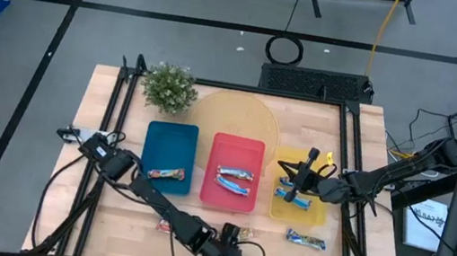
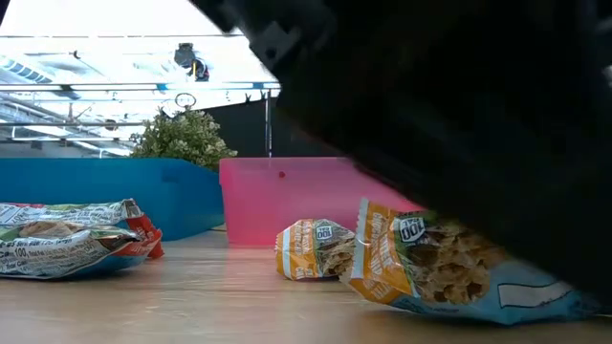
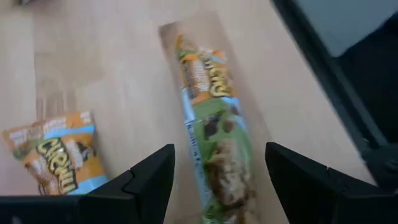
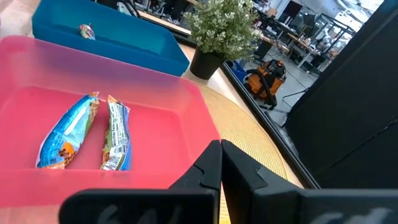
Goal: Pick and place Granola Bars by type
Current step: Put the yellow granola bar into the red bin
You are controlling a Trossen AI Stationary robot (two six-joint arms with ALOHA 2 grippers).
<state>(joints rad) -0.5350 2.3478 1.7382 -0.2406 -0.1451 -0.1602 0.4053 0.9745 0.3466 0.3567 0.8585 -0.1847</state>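
Note:
My left gripper (image 3: 217, 180) is open near the table's front edge (image 1: 237, 249). Its fingers stand on either side of an orange-green granola bar (image 3: 214, 130) that lies flat on the table, and I see no touch. A second orange bar (image 3: 59, 158) lies beside it. My right gripper (image 4: 221, 171) is shut and empty over the yellow tray (image 1: 313, 215), pointing toward the pink tray (image 1: 237, 143). The pink tray holds two blue-silver bars (image 4: 68, 130) (image 4: 116, 134). The blue tray (image 1: 170, 142) holds one bar (image 1: 165, 174).
A red-green bar (image 2: 67, 237) lies on the table at the front left, and another bar (image 1: 305, 240) lies in front of the yellow tray. The yellow tray holds bars (image 1: 285, 194). A potted plant (image 1: 168, 87) and a round mat (image 1: 235, 115) are at the back.

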